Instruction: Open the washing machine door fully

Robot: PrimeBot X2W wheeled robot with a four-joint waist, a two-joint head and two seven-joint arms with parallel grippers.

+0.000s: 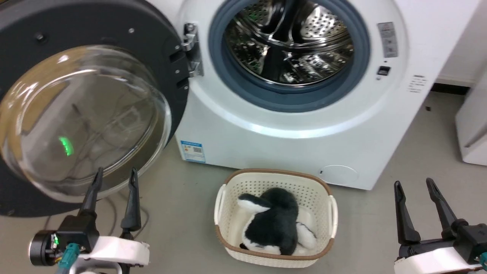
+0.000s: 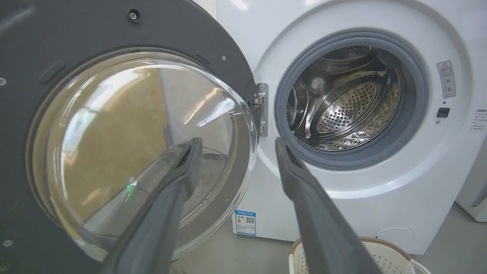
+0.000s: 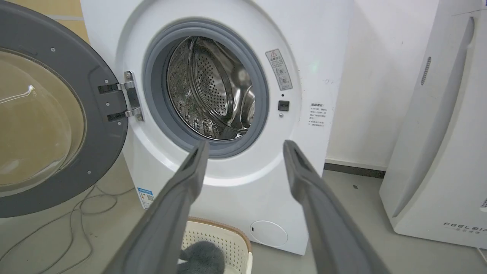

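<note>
While the washing machine door [image 1: 83, 121] stands wide open on its steel hinge [image 1: 192, 49], left of the opening, its inner face and bulging glass bowl are turned toward the robot.

Washing machine [image 1: 304, 129]: white front-loader; grey rubber ring [image 1: 289, 101]; perforated drum [image 1: 293, 42] exposed; blue label [image 1: 192, 151] at the lower left corner.

Left gripper [image 1: 116, 171]: fingers spread apart, holding nothing, tips in front of the bowl's lower rim (they seem clear of the glass, though the head view does not settle it).

Right gripper [image 1: 414, 182]: fingers parted, holding nothing, well apart from the machine at its lower right.

Floor, just before the machine: cream laundry basket [image 1: 274, 176] with a brown rim, holding a black-and-white plush toy [image 1: 274, 220].

Right of the machine: white appliance lettered "FEELAI" [image 3: 437, 133].
</note>
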